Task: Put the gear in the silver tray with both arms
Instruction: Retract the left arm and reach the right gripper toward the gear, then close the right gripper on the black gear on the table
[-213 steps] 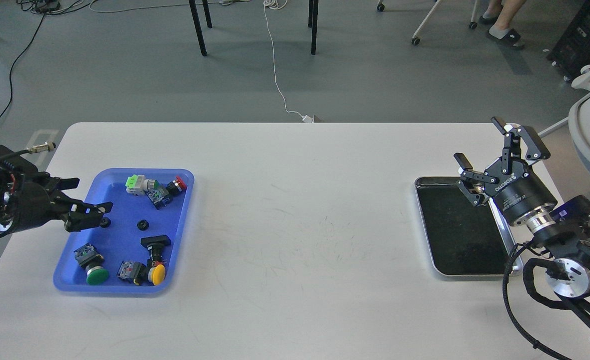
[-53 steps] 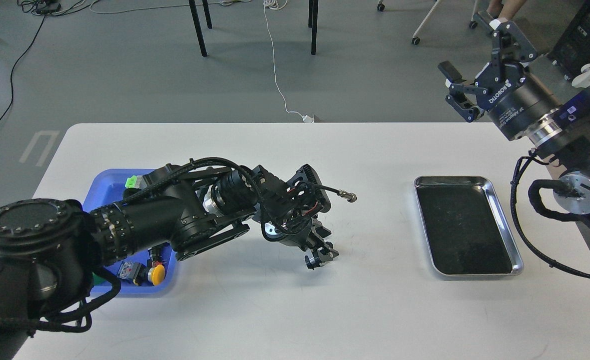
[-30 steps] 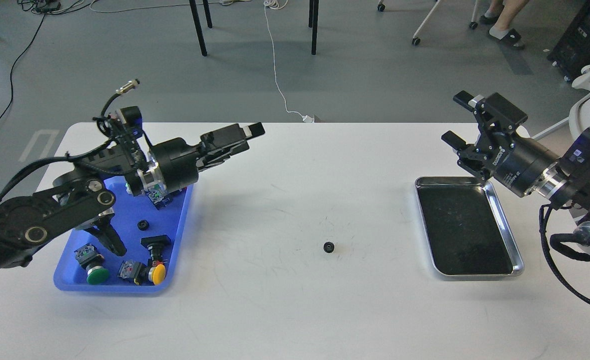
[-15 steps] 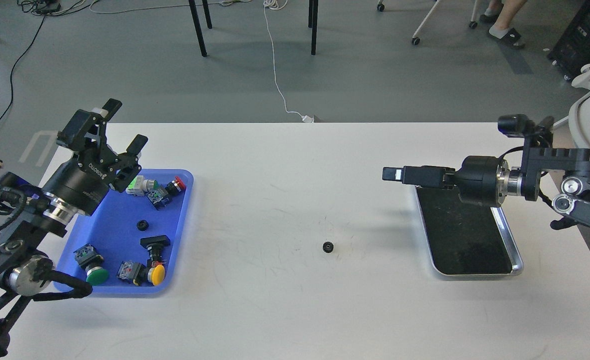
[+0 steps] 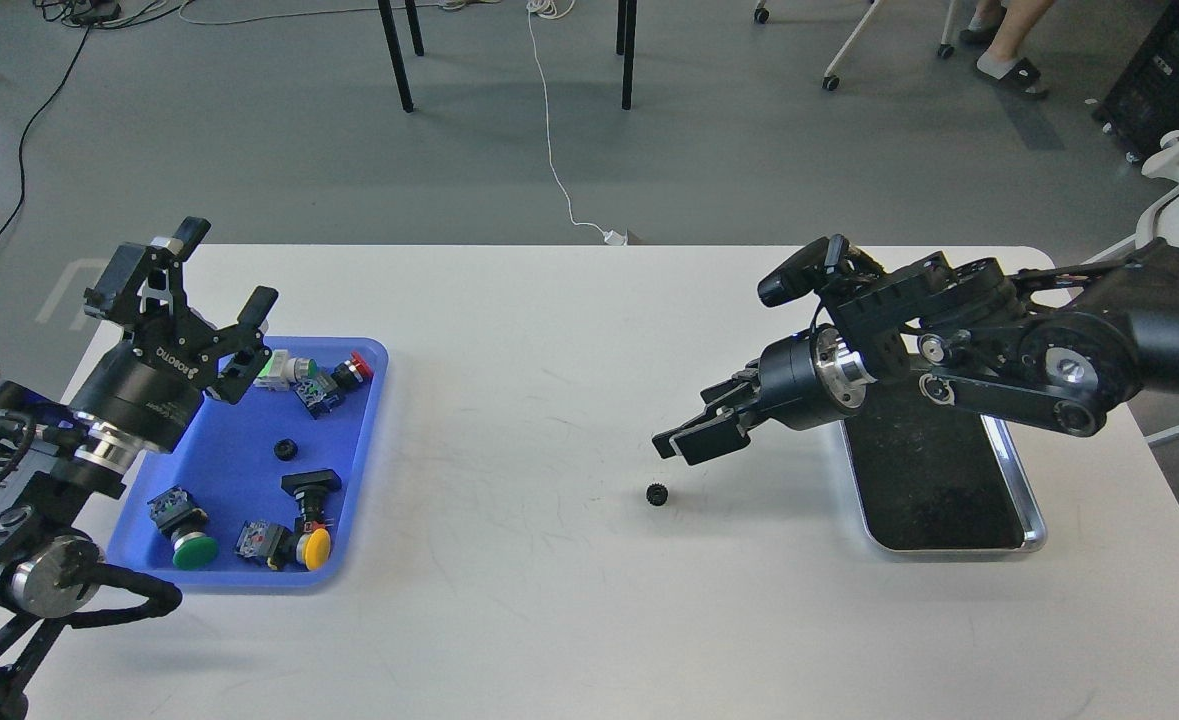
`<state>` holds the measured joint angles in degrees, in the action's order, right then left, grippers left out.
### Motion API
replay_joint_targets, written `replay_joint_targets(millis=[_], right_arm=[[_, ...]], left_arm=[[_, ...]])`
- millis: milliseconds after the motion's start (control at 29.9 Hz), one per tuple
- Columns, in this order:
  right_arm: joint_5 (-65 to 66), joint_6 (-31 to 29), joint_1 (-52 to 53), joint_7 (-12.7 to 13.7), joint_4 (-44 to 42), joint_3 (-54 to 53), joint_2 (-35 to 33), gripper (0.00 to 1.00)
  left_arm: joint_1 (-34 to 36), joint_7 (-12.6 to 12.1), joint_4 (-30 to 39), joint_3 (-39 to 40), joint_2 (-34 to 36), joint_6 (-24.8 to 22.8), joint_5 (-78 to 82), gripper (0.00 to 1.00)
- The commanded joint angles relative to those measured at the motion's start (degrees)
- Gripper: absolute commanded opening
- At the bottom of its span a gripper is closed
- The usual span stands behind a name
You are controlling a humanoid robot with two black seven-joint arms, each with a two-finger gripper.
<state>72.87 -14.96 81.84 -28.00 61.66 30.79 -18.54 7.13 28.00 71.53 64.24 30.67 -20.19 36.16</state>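
Note:
A small black gear (image 5: 657, 493) lies on the white table (image 5: 549, 620), midway between the two trays. My right gripper (image 5: 677, 447) hangs just above and slightly right of it, fingers pointing down-left, apparently open and empty. The silver tray (image 5: 1021, 480) sits at the right with a dark floor and nothing in it; my right arm crosses over its far end. My left gripper (image 5: 227, 265) is open and empty, raised over the far left corner of the blue tray (image 5: 239, 575).
The blue tray holds a second small black gear (image 5: 285, 450) and several push buttons: green (image 5: 193, 550), yellow (image 5: 316, 545), red (image 5: 357, 366). Chair legs and cables are on the floor beyond the table.
My left arm set the gear on the table middle and drew back over the blue tray. In the last half second my right gripper swung left and down to just above the gear.

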Motion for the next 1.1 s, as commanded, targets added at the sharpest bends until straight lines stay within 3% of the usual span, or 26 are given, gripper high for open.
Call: replay_joint_targets(millis=[0, 401, 702, 1069], right_arm=[[2.7, 0.3, 0.4, 0.0, -2.4, 3.0, 4.0, 0.97], [5.8, 2.6, 0.4, 0.0, -5.7, 8.5, 11.7, 0.91], [5.8, 3.9, 0.3, 0.0, -6.6, 10.1, 12.7, 0.66], [5.8, 3.9, -0.1, 0.0, -6.7, 10.5, 12.7, 0.63]], left_arm=[[-0.3, 0.0, 0.0, 0.1, 0.0, 0.0, 0.0, 0.98], [-1.0, 0.0, 0.2, 0.5, -0.3, -0.1, 0.0, 0.98], [-1.0, 0.0, 1.2, 0.6, -0.4, 0.1, 0.0, 0.98], [-1.1, 0.0, 1.2, 0.6, -0.5, 0.1, 0.0, 0.98]])
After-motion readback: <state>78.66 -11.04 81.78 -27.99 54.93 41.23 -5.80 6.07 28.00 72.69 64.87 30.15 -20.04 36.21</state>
